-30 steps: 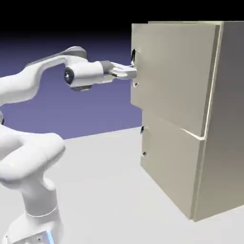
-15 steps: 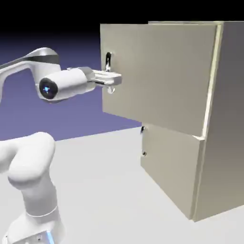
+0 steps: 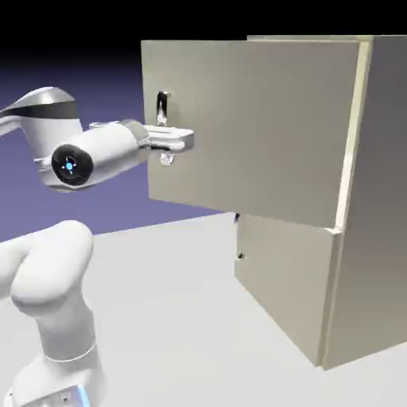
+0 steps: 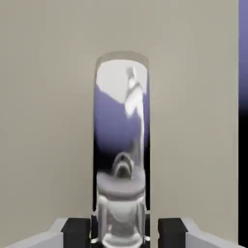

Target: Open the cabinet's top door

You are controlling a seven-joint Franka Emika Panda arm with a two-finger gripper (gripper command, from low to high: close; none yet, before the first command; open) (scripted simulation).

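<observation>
Exterior view has the top door (image 3: 254,127) swung partway out from the cabinet (image 3: 374,199), its free edge toward the view's left and its hinge side against the lighter edge strip (image 3: 350,135). The handle (image 3: 162,107), a small metallic vertical bar near that free edge, is partly covered: the pincer (image 3: 176,140) reaches across its lower half, so only the top loop and a small bit below show. The lower door (image 3: 282,282) sits flush and shut, with two dark specks at its left edge too small to make out. The cabinet's inside is hidden behind the open door. The arm (image 3: 79,155) is cut off at the left edge; its base stands on the worktop (image 3: 175,318).

Hand view is filled by the door's beige face, with the handle (image 4: 121,145) large and mirror-like in the middle. The two finger tips (image 4: 76,227) sit close on either side of it at the bottom edge, closed on the handle.
</observation>
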